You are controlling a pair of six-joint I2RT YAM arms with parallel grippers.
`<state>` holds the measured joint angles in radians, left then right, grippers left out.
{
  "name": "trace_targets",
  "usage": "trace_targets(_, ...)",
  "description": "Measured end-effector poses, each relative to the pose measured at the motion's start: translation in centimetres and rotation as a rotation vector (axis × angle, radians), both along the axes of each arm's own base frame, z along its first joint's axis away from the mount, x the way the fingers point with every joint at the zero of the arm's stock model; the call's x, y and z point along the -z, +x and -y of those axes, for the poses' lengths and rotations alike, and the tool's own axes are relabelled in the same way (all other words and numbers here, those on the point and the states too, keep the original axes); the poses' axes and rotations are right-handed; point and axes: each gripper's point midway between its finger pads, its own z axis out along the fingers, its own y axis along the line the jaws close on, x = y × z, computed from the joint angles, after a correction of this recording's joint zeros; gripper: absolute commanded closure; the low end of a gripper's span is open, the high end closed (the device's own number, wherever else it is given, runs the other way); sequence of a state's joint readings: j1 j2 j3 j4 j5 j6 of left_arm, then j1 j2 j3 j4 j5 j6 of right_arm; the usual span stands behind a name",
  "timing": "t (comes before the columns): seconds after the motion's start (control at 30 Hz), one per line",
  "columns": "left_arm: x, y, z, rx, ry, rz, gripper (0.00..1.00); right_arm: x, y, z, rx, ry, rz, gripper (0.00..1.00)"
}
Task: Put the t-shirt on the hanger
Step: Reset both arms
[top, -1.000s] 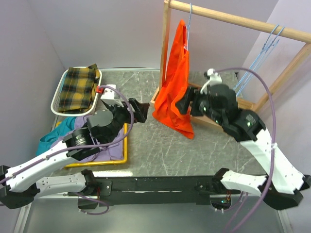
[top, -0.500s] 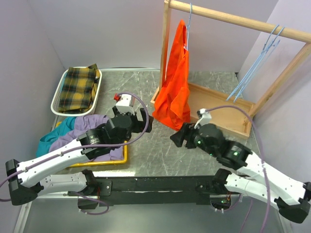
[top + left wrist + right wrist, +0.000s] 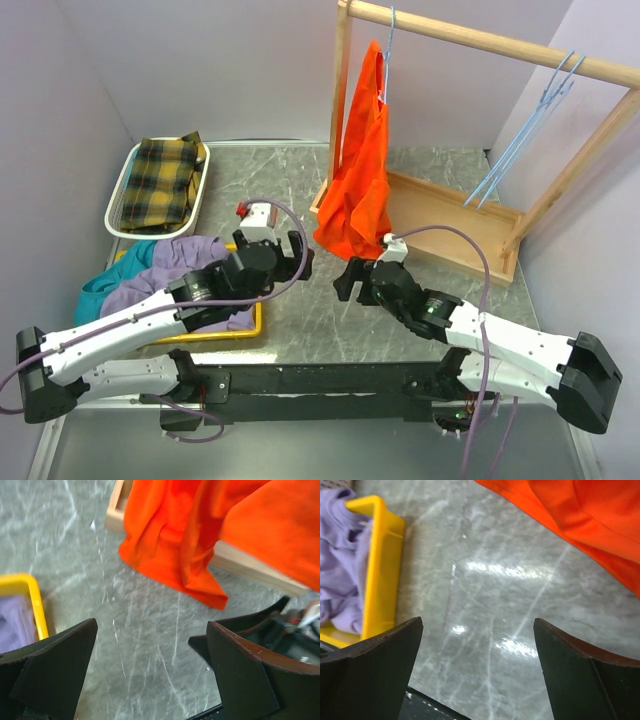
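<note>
The orange-red t-shirt [image 3: 362, 170] hangs from a light-blue wire hanger [image 3: 388, 45] hooked on the wooden rail [image 3: 480, 40] at its left end. Its lower folds show in the left wrist view [image 3: 175, 545] and the right wrist view [image 3: 590, 525]. My left gripper [image 3: 292, 255] is open and empty, well above the table, left of the shirt's hem. My right gripper [image 3: 352, 280] is open and empty, just below the hem. The two grippers face each other a short way apart.
Two more light-blue hangers [image 3: 530, 125] hang at the rail's right end. The wooden rack base [image 3: 470, 235] lies at the back right. A yellow tray [image 3: 255, 325] holds a purple garment [image 3: 180, 265] beside a teal one [image 3: 105, 285]. A white basket [image 3: 120, 195] holds plaid cloth.
My right arm has drawn back from the hanging shirt toward the near edge and now sits low. My left gripper has moved down. The shirt stays on the hanger.
</note>
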<state>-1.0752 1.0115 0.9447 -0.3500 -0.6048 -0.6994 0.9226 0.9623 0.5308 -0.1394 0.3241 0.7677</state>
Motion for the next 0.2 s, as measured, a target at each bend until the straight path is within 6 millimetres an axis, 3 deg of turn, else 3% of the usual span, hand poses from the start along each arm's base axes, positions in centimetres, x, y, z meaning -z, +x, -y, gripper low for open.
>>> trace_targets(0.2,4.6,-0.6,-0.8,-0.043,0.017,-0.091,0.04,-1.1,0.4,-0.5,-0.001,0.039,0.033,0.00)
